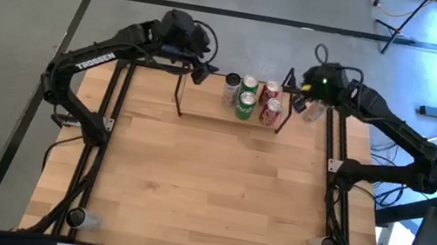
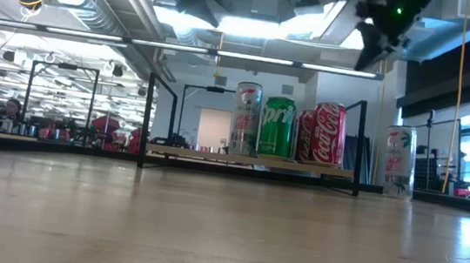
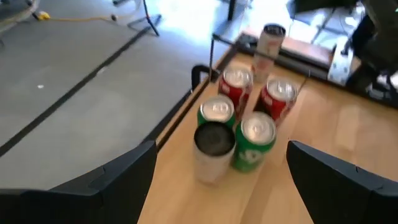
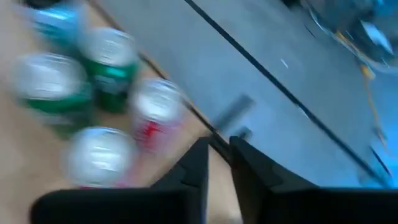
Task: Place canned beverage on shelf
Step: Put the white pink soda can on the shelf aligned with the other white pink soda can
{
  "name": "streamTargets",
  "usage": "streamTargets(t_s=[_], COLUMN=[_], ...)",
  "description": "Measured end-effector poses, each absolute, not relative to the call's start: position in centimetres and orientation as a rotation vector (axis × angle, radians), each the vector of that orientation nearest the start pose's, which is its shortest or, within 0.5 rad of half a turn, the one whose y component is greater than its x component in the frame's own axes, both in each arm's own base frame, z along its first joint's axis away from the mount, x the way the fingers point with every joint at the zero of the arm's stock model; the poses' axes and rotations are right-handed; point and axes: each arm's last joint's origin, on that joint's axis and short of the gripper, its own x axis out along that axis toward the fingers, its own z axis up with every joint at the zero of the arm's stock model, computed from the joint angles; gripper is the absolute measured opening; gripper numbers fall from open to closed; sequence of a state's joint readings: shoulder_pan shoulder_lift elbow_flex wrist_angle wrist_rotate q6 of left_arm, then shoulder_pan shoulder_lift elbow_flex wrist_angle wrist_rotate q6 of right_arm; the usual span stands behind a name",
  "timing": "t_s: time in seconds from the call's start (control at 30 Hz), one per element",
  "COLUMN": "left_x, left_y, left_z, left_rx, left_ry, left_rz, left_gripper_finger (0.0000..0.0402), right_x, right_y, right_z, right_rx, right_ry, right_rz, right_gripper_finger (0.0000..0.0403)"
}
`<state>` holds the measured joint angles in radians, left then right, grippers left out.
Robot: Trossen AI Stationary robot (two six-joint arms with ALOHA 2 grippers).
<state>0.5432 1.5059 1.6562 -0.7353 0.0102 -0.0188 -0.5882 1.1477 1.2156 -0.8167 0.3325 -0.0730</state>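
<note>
1. High view: shelf (image 1: 202, 113) was seen at the table's (image 1: 207, 191) far edge, w/ a silver can (image 1: 231, 88), two green cans (image 1: 246, 100) and two red cans (image 1: 269, 106) clustered on its right half. A pale can (image 1: 314, 111) was seen just outside the shelf's right frame, beside the right gripper (image 1: 305, 101). Left gripper (image 1: 205, 73) was held over the shelf's left part, near the silver can.

2. Low view: silver can (image 2: 246, 119), green can (image 2: 276, 127) and red can (image 2: 323, 134) were seen upright on the shelf board (image 2: 249, 161). Pale can (image 2: 399, 162) was seen upright on the tabletop, right of the shelf frame, apart from it. Both arms were seen overhead.

3. Left wrist view: fingers (image 3: 118, 177) were seen spread wide, nothing held; five cans grouped ahead, pale can (image 3: 268, 42) farther off.

4. Right wrist view: fingers (image 4: 196, 168) were seen nearly closed, only a narrow gap, nothing gripped betw. them; pic blurred, cans (image 4: 99, 93) to one side.
</note>
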Motion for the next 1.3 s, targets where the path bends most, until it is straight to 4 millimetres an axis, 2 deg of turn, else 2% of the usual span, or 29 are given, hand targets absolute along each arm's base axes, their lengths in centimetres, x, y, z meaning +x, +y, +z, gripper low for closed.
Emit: streamTargets(t_s=[0.27, 0.47, 0.67, 0.9, 1.1, 1.3], left_x=[26.0, 26.1, 26.1, 26.1, 26.1, 26.1], left_y=[17.5, 17.4, 17.2, 17.2, 17.2, 17.2], left_z=[40.5, 40.6, 40.5, 40.5, 40.5, 40.5], left_rx=[-0.159, -0.085, -0.043, -0.008, 0.015, 0.016], left_ry=[0.617, 0.621, 0.625, 0.630, 0.633, 0.633], left_rz=[0.420, 0.329, 0.270, 0.253, 0.245, 0.245], left_gripper_finger=[0.0346, 0.0346, 0.0346, 0.0346, 0.0346, 0.0346], right_x=[14.1, 12.9, 13.8, 14.7, 15.3, 15.4], right_y=[-16.3, -17.6, -19.0, -20.3, -21.0, -21.8], right_z=[34.7, 33.3, 31.3, 28.8, 27.3, 26.2], right_rx=[0.308, 0.468, 0.543, 0.578, 0.585, 0.597], right_ry=[0.834, 0.910, 1.006, 1.170, 1.253, 1.314], right_rz=[-1.138, -1.248, -1.280, -1.308, -1.313, -1.301], right_gripper_finger=[0.0156, 0.0226, 0.0291, 0.0342, 0.0367, 0.0369])
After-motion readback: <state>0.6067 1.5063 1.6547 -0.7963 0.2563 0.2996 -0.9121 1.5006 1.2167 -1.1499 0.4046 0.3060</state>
